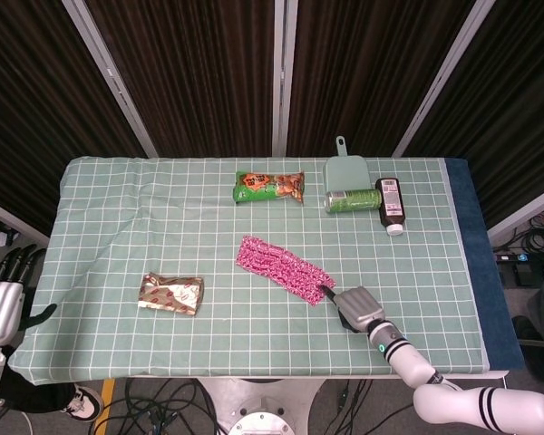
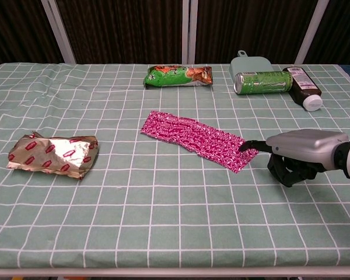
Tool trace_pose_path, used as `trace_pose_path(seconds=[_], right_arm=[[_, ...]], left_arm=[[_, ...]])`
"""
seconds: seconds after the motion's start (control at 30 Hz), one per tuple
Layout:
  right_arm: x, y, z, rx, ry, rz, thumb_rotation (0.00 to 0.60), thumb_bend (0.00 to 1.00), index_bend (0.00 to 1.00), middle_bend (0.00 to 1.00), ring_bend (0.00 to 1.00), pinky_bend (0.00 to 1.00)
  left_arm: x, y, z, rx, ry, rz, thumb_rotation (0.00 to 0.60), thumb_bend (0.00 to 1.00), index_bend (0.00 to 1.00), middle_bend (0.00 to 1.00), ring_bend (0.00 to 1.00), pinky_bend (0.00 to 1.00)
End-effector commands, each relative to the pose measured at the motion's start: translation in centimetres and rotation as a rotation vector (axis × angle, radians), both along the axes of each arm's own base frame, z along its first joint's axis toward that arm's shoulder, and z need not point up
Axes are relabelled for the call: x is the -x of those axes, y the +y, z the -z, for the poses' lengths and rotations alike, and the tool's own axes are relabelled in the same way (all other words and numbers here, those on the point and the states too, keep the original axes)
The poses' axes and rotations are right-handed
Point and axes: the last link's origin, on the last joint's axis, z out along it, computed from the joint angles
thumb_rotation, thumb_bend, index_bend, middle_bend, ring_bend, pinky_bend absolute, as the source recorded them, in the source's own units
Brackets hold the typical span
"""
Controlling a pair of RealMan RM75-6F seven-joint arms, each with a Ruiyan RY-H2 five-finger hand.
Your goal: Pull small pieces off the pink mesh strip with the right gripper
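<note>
The pink mesh strip lies flat and slanted in the middle of the green checked tablecloth. My right hand rests low on the cloth just right of the strip's near right end. Its fingers are curled under the palm with nothing in them. One dark fingertip stretches out and touches the strip's corner. My left hand hangs off the table's left edge with its fingers spread and holds nothing; the chest view does not show it.
A crumpled foil wrapper lies at the front left. Along the back are a green snack bag, a pale green scoop, a green can on its side and a dark bottle.
</note>
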Motion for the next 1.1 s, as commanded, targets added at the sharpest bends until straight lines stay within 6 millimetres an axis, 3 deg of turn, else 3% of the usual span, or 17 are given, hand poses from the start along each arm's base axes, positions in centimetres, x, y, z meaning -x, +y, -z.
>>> trace_pose_path(seconds=[0.03,0.57,1.1], right_arm=[[0.1,-0.1,0.3,-0.008,0.014,0.005,0.6,1.0,0.08,0.95,0.9,0.82],[1.2,-0.9,-0.7,0.021,0.065,0.045,0.6,1.0,0.1,0.95,0.9,0.82],[4.9,-1.2,-3.6,0.067,0.109,0.149,0.6,1.0,0.12,0.95,0.9,0.82]], left_arm=[[0.0,0.0,0.0,0.001,0.001,-0.001,0.6,0.15,0.11,0.08,0.07,0.24],[0.1,-0.1,0.1,-0.002,0.001,-0.007,0.6,0.15,0.11,0.08,0.07,0.24],[-0.3,0.1,0.2,-0.001,0.005,-0.001,0.6,0.15,0.11,0.08,0.07,0.24]])
